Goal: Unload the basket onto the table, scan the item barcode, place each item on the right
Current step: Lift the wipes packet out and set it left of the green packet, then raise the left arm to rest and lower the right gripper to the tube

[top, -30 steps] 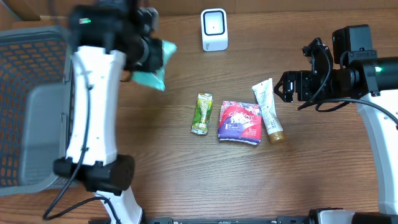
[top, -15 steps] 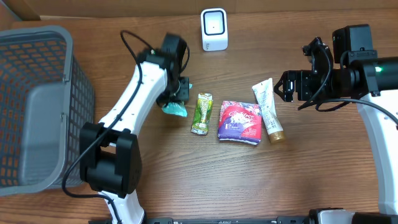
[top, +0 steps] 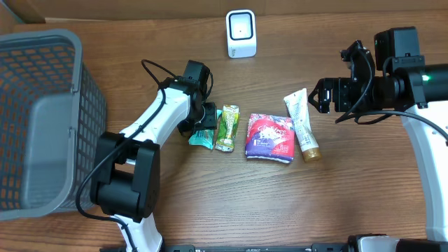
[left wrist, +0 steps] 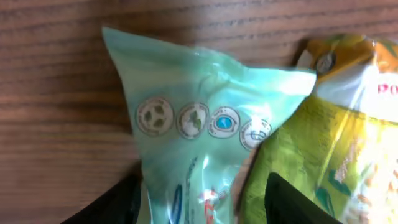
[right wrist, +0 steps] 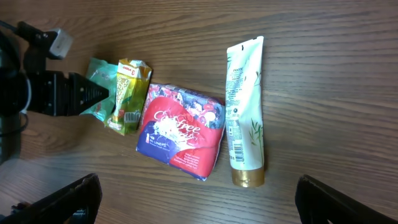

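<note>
My left gripper (top: 202,124), jaws half-parted, straddles without pinching the teal sachet (top: 203,138), laid flat against the green pouch's (top: 226,127) left side, presumably parked among items awaiting scanning.

Mock shop checkout (on a wooden table (top: 210,203)): scanner (top: 241,33), mesh basket (top: 89,105), packaged goods (top: 269,136).

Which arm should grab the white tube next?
Right. The right gripper, open, hangs close by the white tube; the left gripper is at the teal packet, beyond the other items.

Grey mesh basket (top: 38,35) on wooden table (top: 210,199)
</note>
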Available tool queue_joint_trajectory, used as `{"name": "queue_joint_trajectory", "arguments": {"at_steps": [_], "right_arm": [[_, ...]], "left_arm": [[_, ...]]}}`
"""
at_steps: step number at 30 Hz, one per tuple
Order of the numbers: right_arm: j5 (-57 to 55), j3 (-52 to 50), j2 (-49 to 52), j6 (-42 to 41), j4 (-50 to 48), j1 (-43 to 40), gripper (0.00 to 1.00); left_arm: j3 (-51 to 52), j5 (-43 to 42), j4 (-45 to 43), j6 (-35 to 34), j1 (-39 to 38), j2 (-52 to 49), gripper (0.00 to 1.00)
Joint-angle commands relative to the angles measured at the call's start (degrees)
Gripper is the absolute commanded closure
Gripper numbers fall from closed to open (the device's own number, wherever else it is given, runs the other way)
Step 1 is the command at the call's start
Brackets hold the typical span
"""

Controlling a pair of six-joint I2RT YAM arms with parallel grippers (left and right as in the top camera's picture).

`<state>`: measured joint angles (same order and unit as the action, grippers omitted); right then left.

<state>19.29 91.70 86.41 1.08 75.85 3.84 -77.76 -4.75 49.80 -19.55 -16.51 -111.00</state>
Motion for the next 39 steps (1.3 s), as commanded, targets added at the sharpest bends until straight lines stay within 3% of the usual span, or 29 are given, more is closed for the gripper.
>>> {"name": "queue_joint_trajectory", "arguments": {"at_steps": [1, 10, 20, 23, 24, 25, 28, 36, 39], "right_arm": [[0.3, 1.2, -0.5, 0.2, -0.4, 0.3, 0.00], [0.3, 1.3, -0.5, 0.2, -0.8, 0.3, 0.00], [0.3, -2.6, -0.4, 0.9, -3.8, 0.3, 0.00], [0.3, -5.8, -0.2, 0.8, -6.0, 0.3, 0.02], [0.3, -7.1, -0.2, 0.9, -6.7, 0.3, 0.04], [0.2, -8.4, -0.2, 0.9, -7.3, 0.3, 0.06], [-0.3, -13.5, -0.2, 0.9, -10.3, 0.3, 0.07], [0.9, -24.2, 0.4, 0.4, -18.6, 0.3, 0.08], [0.7, -27.1, 1.0, 0.4, -20.4, 0.3, 0.08]], "left_arm": [[-7.8, -0.5, 4.0, 1.9, 0.4, 2.5, 0.47], [-27.7, 2.8, 13.6, 5.0, 0.6, 14.4, 0.45], [-29.4, 3.8, 19.5, 4.7, 0.6, 29.3, 0.47], [-29.4, 3.7, 20.3, 4.8, 0.6, 31.3, 0.43], [-29.4, 3.7, 20.3, 4.8, 0.6, 31.5, 0.35], [-29.4, 3.7, 20.3, 4.8, 0.6, 31.5, 0.17], [-29.3, 3.4, 20.3, 4.7, 0.6, 31.0, 0.00], [-29.3, 3.9, 20.5, 4.8, 0.6, 28.5, 0.00], [-29.3, 8.6, 21.6, 4.1, 2.1, 28.4, 0.00]]}}
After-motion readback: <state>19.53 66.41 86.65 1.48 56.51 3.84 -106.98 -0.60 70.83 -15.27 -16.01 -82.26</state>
